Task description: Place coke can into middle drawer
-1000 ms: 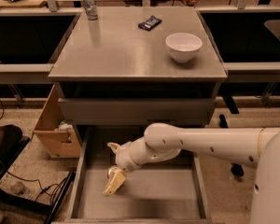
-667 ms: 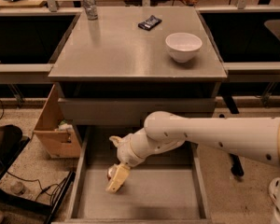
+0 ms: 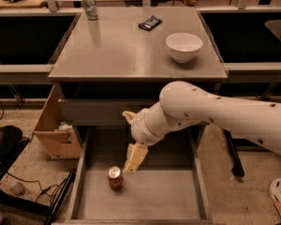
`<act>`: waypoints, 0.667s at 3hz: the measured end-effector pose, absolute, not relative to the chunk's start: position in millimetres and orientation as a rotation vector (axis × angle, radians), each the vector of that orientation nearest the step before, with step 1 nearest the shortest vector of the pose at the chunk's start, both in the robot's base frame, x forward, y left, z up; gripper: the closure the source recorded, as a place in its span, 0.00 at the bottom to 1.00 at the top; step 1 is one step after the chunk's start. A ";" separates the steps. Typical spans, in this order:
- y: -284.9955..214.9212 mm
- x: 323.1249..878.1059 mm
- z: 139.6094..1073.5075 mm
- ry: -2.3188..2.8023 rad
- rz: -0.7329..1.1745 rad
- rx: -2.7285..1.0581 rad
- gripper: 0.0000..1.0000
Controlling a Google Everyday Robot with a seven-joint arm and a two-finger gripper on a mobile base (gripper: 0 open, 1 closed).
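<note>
We find the tool (image 3: 130, 142) with jaws apart, gripping nothing. The coke can (image 3: 115, 177) stands upright in the middle drawer (image 3: 178, 196), just below-left of the lower finger (image 3: 136, 156). Risk: a sideways retreat could clip and topple it.

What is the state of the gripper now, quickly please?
Gripper, over the middle drawer: open; the coke can stands free beside it.
</note>
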State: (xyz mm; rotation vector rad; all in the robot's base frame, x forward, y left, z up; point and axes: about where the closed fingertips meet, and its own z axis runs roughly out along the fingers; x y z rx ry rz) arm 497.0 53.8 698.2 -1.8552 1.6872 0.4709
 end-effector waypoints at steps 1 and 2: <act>28.1 501.4 725.2 1.698 0.370 -1.861 0.00; 24.9 500.1 744.6 1.706 0.324 -1.933 0.00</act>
